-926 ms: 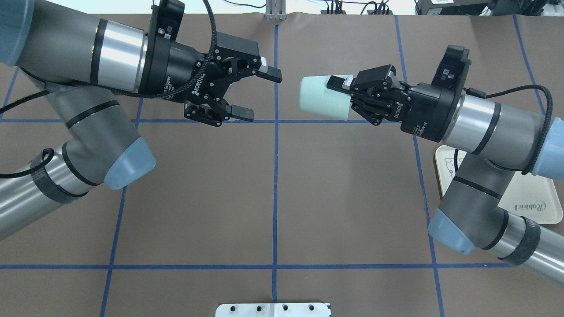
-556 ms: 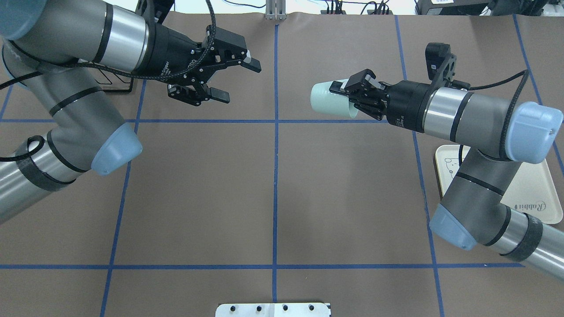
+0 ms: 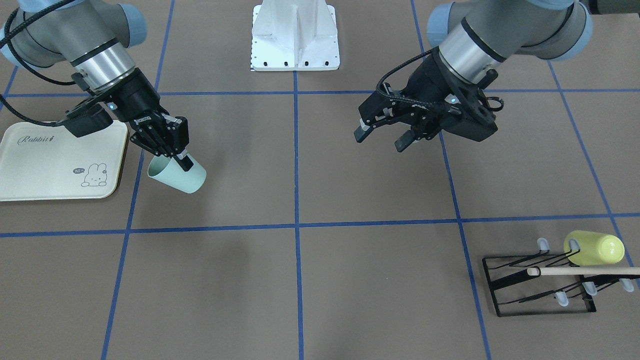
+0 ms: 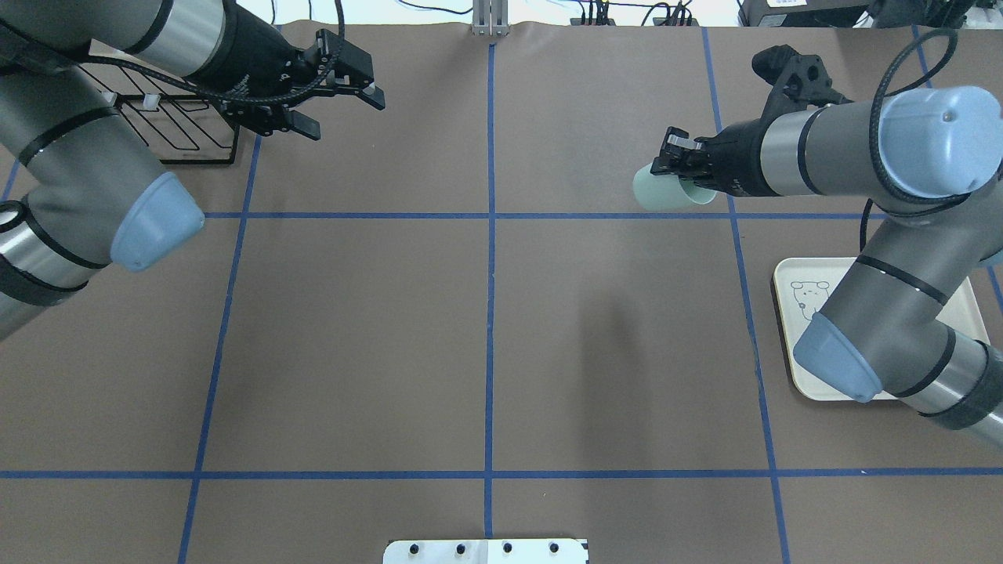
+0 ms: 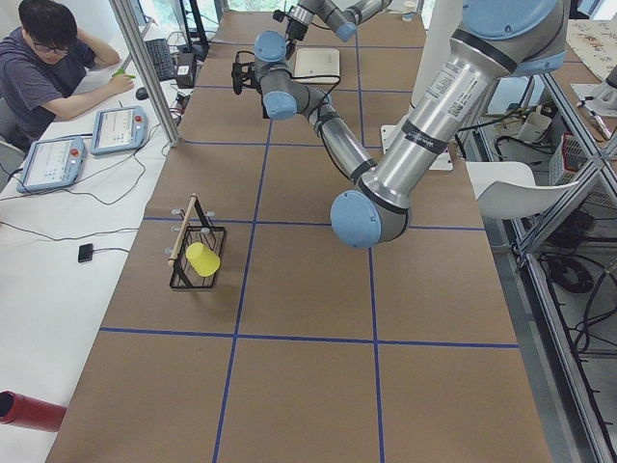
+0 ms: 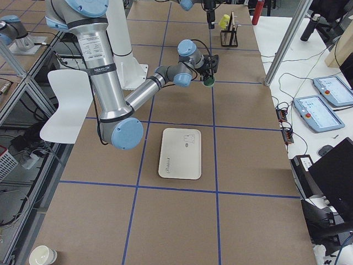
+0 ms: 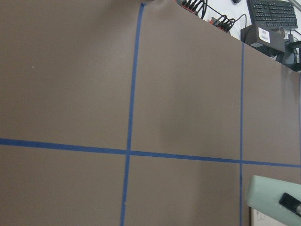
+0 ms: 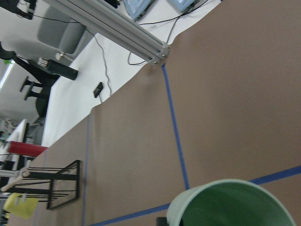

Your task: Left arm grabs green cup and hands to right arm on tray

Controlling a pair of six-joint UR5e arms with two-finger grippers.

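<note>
- Overhead exterior view: the left gripper (image 4: 345, 113), fingers spread and empty, has drawn back toward the far-left corner;
- the right gripper (image 4: 678, 166) pinches the tilted green cup (image 4: 664, 197) at its rim, now carried rightward;
- the tray (image 4: 786, 313) lies near, not yet under it; handover looks done, placing remains.

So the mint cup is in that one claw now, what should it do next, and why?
Probably the right gripper should carry the green cup sideways until it hangs over the tray. The cup is gripped at its rim and tilted, beside the tray rather than above it. The left gripper is open, empty and well apart, so the handover looks done.
</note>
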